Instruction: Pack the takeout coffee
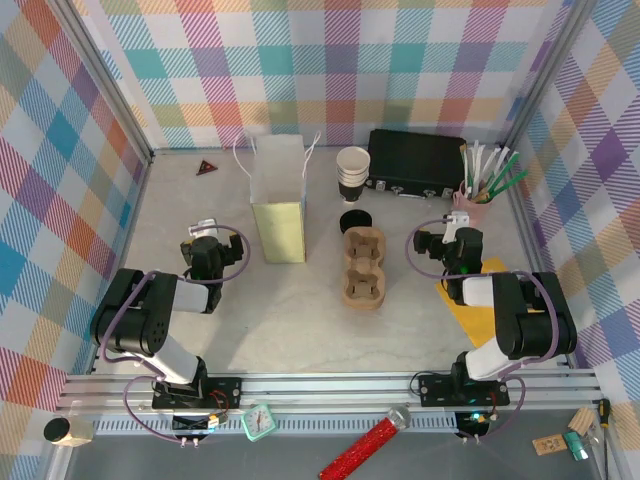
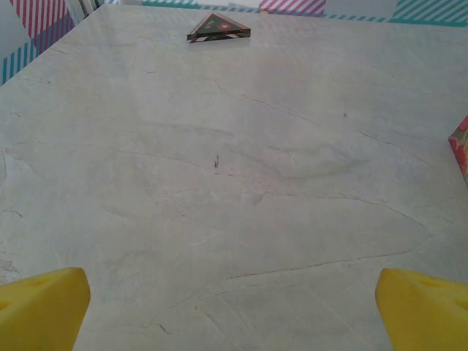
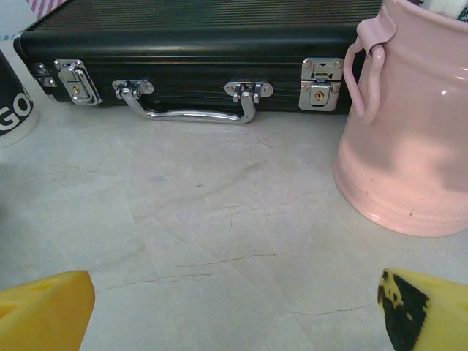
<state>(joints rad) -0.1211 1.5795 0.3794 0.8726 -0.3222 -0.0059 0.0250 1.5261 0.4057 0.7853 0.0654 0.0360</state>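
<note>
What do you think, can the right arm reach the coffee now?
Probably yes: the coffee stands just left of the open right gripper, behind the carrier, with bare table between them.

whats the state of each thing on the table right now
left gripper: open, empty
right gripper: open, empty
takeout coffee: lidded, upright, unpacked
paper bag: upright, top open
cup carrier: flat, slots empty
black case: closed, latched
cup stack: upright, lidless
pink mug: upright, holding utensils
</note>
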